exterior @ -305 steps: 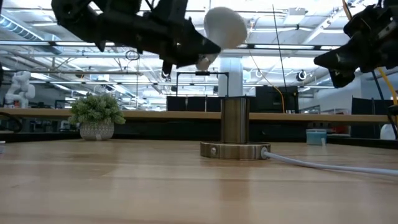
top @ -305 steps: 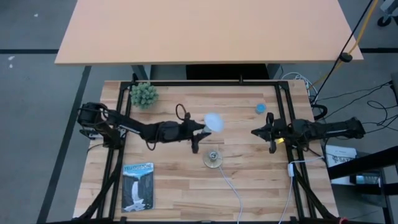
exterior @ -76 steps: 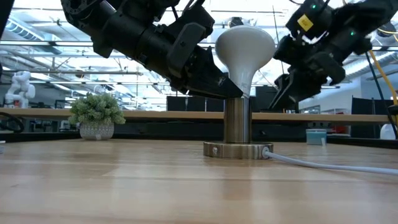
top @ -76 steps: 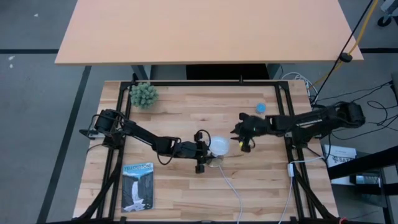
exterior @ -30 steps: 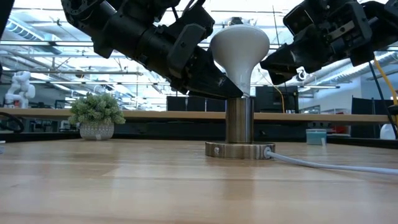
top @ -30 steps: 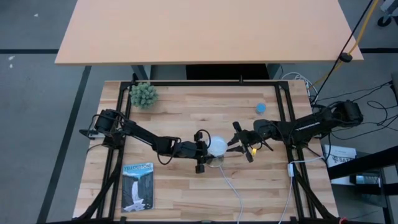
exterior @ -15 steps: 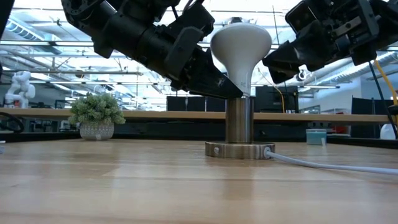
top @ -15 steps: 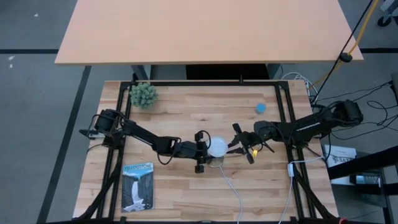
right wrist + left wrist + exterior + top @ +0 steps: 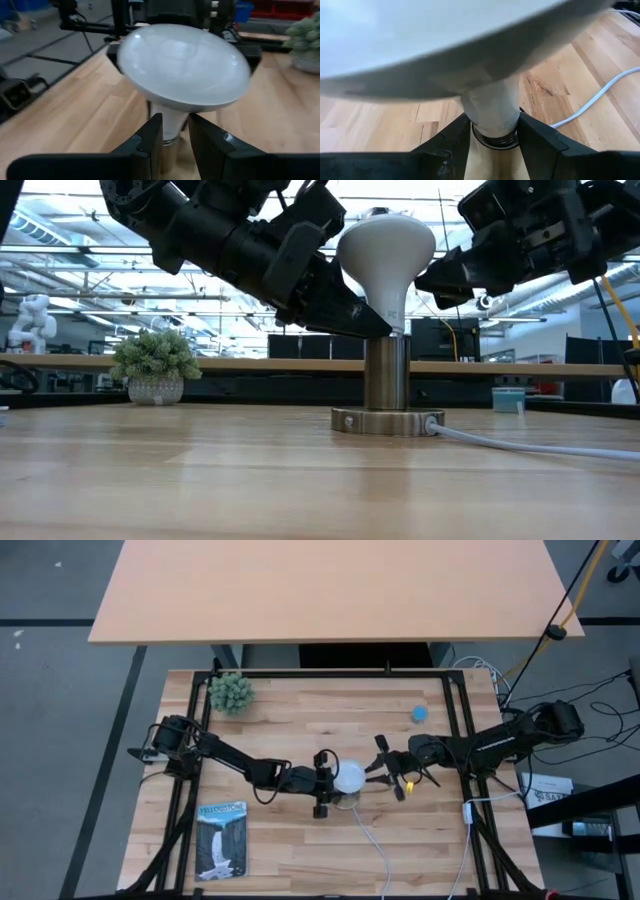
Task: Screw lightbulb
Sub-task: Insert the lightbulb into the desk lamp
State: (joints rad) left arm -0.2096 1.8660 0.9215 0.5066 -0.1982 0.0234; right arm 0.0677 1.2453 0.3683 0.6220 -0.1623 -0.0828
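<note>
White lightbulb [image 9: 385, 250] stood seated in the metal socket [image 9: 386, 392] near the middle of your wooden worktop [image 9: 300, 840], clamped at the neck by your left gripper [image 9: 495, 134].

Your left gripper had its two fingers [image 9: 450, 142] pressed against either side of the bulb's narrow neck, just above the socket's rim, so it was gripping the lightbulb with a moderate gap between the jaws. Your right gripper [image 9: 174, 131] sat just beside the dome on the opposite side; its fingers [image 9: 150, 135] stood slightly parted, and you could not tell from any view whether they touched the bulb. A white cord [image 9: 520, 445] ran from the socket's base across the worktop. A small potted plant [image 9: 231, 692] and a blue object [image 9: 419, 713] sat well apart towards the far edge.
</note>
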